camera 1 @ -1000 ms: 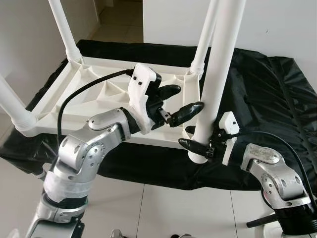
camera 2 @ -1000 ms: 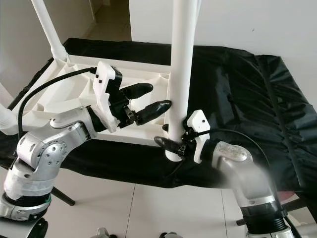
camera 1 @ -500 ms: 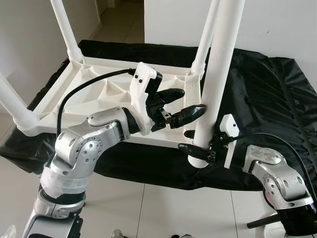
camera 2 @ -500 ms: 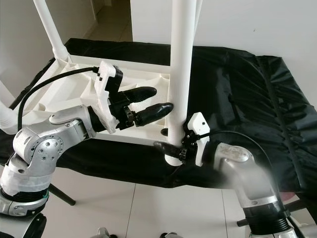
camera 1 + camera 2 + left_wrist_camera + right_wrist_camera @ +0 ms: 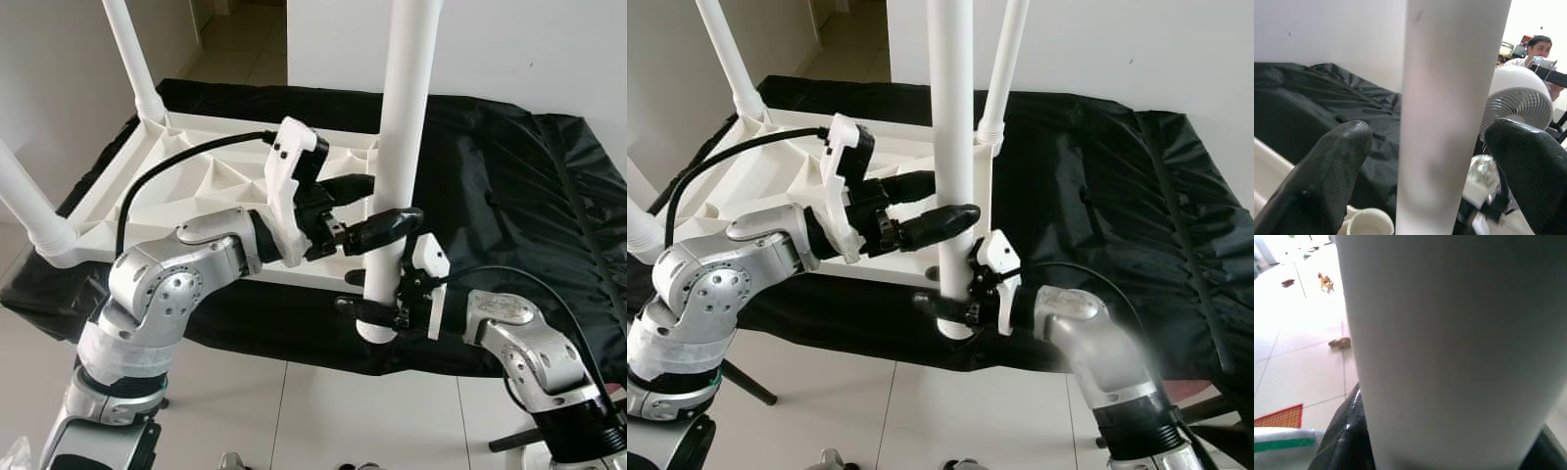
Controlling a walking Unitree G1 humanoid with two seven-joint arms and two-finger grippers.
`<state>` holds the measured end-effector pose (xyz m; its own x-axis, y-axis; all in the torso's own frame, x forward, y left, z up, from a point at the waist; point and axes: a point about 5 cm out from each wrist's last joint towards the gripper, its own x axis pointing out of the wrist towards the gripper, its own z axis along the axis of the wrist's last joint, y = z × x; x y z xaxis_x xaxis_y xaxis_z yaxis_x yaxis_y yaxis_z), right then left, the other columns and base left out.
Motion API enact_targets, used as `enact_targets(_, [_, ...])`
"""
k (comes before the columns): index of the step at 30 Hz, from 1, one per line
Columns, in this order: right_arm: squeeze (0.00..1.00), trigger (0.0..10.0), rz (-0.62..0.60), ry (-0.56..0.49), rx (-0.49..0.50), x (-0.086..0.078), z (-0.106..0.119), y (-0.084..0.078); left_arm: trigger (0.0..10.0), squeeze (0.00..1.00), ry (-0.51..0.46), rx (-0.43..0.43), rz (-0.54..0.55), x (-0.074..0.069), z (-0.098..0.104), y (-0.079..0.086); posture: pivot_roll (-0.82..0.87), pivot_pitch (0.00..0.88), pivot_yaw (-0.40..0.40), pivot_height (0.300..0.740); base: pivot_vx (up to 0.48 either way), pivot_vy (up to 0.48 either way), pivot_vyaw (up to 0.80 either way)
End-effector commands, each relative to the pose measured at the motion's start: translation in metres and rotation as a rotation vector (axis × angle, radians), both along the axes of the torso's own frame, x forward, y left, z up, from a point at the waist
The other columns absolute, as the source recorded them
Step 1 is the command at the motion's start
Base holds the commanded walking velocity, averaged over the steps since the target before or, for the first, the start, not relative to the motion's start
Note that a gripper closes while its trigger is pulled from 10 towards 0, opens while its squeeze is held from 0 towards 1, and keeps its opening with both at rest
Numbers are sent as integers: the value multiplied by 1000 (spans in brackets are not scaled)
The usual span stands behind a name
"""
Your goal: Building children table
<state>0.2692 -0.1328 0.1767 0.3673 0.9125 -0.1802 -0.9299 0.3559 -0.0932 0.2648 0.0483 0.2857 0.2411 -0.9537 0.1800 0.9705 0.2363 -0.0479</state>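
Three white legs already stand up from the corners of the upturned tabletop (image 5: 147, 186): far-left leg (image 5: 132, 59), near-left leg (image 5: 27, 208) and far-right leg (image 5: 1004, 59). We hold the fourth leg (image 5: 397, 147) upright just off the near-right corner, so we judge three quarters done, with one leg left to seat. Our right gripper (image 5: 377, 308) has its fingers closed around the bottom end of that leg; in the right wrist view the white tube sits hard against the camera. Our left gripper (image 5: 367, 211) straddles the leg higher up, fingers (image 5: 1327, 166) spread one to each side with gaps showing, so we read it as open and guiding, not clamping. The leg's foot hangs past the tabletop's near edge, over the black cloth (image 5: 509, 166) that covers the support under it. The empty socket (image 5: 1369, 223) shows just beside the leg in the left wrist view. Left to do: bring the leg's end over that socket and push or twist it home. A person (image 5: 1537, 49) and a fan (image 5: 1520, 105) are in the background.
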Motion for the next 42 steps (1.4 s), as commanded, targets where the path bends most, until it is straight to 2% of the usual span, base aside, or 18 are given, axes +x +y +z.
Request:
enact_targets(1, [0, 10000, 32, -2, -23, -2, -2, 4, 10000, 0, -69, -8, -231, -13, 6, -5, 11, 102, -3, 740, 0, 0, 0])
enact_targets(9, [0, 10000, 64, 14, -29, -6, -6, 9, 10000, 0, -61, -27, -236, -11, 11, -7, 10, 95, -1, 740, 0, 0, 0])
enact_targets(10, [0, 10000, 72, 17, -30, -7, -7, 11, 8353, 0, -44, -43, -254, -11, 13, -7, 7, 92, 3, 740, 0, 0, 0])
enact_targets(11, [0, 10000, 72, 17, -30, -7, -7, 11, 8353, 0, -44, -43, -254, -11, 13, -7, 7, 92, 3, 740, 0, 0, 0])
enact_targets(12, [0, 10000, 74, 17, -30, -7, -7, 11, 6314, 0, -41, -46, -252, -10, 14, -7, 7, 92, 3, 740, 0, 0, 0])
enact_targets(13, [0, 10000, 74, 17, -30, -7, -7, 11, 6314, 0, -41, -46, -252, -10, 14, -7, 7, 92, 3, 740, 0, 0, 0])
enact_targets(14, [0, 10000, 73, 17, -30, -7, -7, 11, 3686, 0, -28, -47, -257, -10, 14, -7, 5, 90, 5, 740, 0, 0, 0])
enact_targets(15, [0, 10000, 71, 15, -30, -7, -7, 11, 0, 0, -26, -49, -263, -10, 14, -7, 2, 89, 8, 740, 0, 0, 0])
enact_targets(30, [0, 10000, 49, 9, -32, -6, -8, 8, 0, 0, -32, -30, -266, -10, 13, -5, 3, 77, 11, 740, 0, 0, 0])
enact_targets(31, [0, 10000, 42, 5, -30, -5, -8, 7, 9725, 0, -30, -23, -252, -9, 14, -6, 3, 77, 11, 740, 0, 0, 0])
enact_targets(35, [0, 10000, 25, -1, -24, -3, -7, 6, 10000, 0, -7, -4, -228, -5, 13, -7, 4, 74, 9, 740, 0, 0, 0])
enact_targets(36, [188, 10000, 13, -4, -13, -1, -6, 6, 10000, 0, 38, 27, -191, 1, 13, -8, 4, 74, 9, 740, 0, 0, 0])
enact_targets(37, [1000, 10000, 0, -11, 1, 1, -3, 6, 10000, 0, 51, 42, -172, 4, 15, -8, 4, 74, 9, 740, 0, 0, 0])
enact_targets(39, [1000, 10000, -15, -19, 17, 3, -1, 6, 10000, 0, 57, 54, -155, 7, 17, -8, 4, 74, 9, 740, 0, 0, 0])
enact_targets(42, [1000, 10000, -67, -49, 63, 11, 10, 7, 10000, 0, 39, 39, -130, 12, 34, -7, 6, 74, 8, 740, 0, 0, 0])
